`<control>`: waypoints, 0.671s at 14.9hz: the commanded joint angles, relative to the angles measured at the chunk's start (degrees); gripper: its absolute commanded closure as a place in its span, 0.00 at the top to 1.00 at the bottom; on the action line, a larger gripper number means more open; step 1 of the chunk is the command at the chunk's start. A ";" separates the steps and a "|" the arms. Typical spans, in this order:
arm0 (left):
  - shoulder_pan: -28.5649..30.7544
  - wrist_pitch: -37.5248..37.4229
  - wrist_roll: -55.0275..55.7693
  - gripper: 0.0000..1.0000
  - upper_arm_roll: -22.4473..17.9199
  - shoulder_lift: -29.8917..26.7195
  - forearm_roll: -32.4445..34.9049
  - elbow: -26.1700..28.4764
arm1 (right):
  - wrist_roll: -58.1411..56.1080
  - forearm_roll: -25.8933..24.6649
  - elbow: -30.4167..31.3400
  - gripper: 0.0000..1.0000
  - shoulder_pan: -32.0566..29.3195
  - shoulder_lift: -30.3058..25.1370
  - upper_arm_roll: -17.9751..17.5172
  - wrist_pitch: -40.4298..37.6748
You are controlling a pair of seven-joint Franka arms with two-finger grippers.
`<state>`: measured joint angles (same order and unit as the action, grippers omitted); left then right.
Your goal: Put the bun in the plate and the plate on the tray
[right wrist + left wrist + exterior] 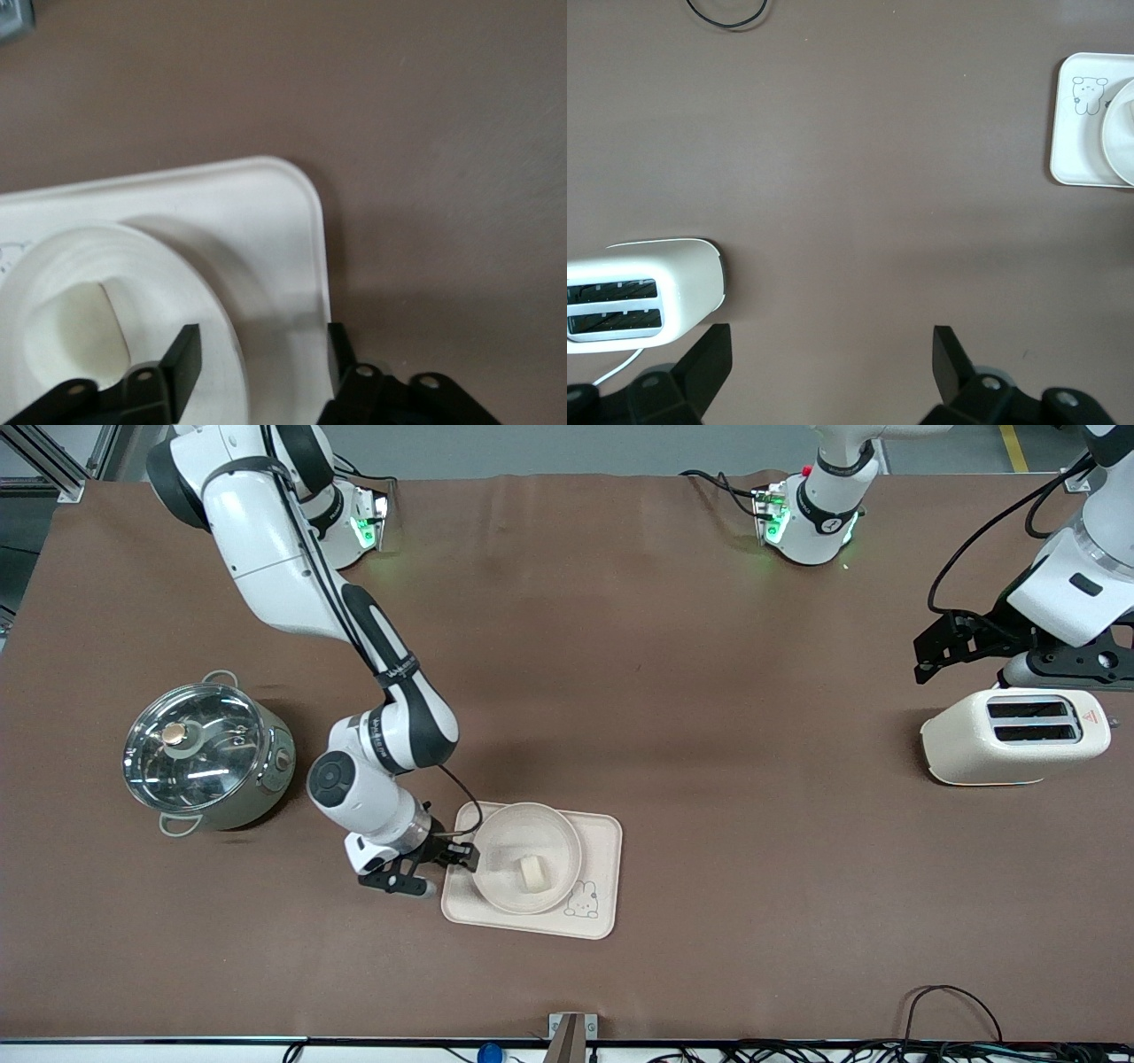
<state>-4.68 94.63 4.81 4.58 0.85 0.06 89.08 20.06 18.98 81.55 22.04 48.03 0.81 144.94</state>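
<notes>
Checking progress: both placements look done to me, judged from how things lie now.
bun (pixel 533 873): lying inside the plate, toward the side nearer the rabbit drawing (pixel 582 901); nothing of mine touches it.
plate (pixel 496 837): sitting on the tray, taking up most of the end nearest my right arm; rim inside the tray's edge as far as I can see.
tray (pixel 606 841): flat on the worktop (pixel 620 646), nearer the front camera than the pot and the toaster.
right gripper (pixel 443 859): low at the tray's edge, at the plate's rim. In my right wrist view the jaws stand parted with the rim (pixel 226 328) running between them, one finger (pixel 183 361) over the plate's inside, the other outside it at the tray's outer edge. I see a gap on both sides, so I read this as let go, not gripping.
left gripper (pixel 830 365): jaws wide open, holding nothing, up over the worktop by the toaster (pixel 1014 735); this arm waits.
pot (pixel 205 755): lidded, toward the right arm's end of the worktop, not involved.
done: bun in plate, plate on tray.
left: in my judgement only backing my right jaws off the rim and pulling clear without dragging the plate.
risk: a finger catching the rim could shift the plate or tip it off the tray.
unclear: whether the outer finger brushes the tray wall.
</notes>
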 commanded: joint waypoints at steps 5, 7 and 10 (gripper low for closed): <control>0.28 -0.94 0.12 1.00 1.57 0.38 1.17 -1.28 | 0.34 -0.08 2.21 1.00 -3.23 -17.33 6.29 -23.61; 0.28 -0.94 0.03 1.00 1.58 0.38 1.17 -1.45 | -0.19 -0.17 2.30 1.00 -3.32 -22.60 9.89 -30.37; 0.20 -0.94 0.03 1.00 1.58 0.82 1.17 -2.77 | -5.53 -1.82 2.12 1.00 -3.40 -30.08 16.48 -42.41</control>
<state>-4.67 94.62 4.81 5.63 0.96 0.08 88.57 17.83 18.59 80.60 18.68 23.92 14.11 107.70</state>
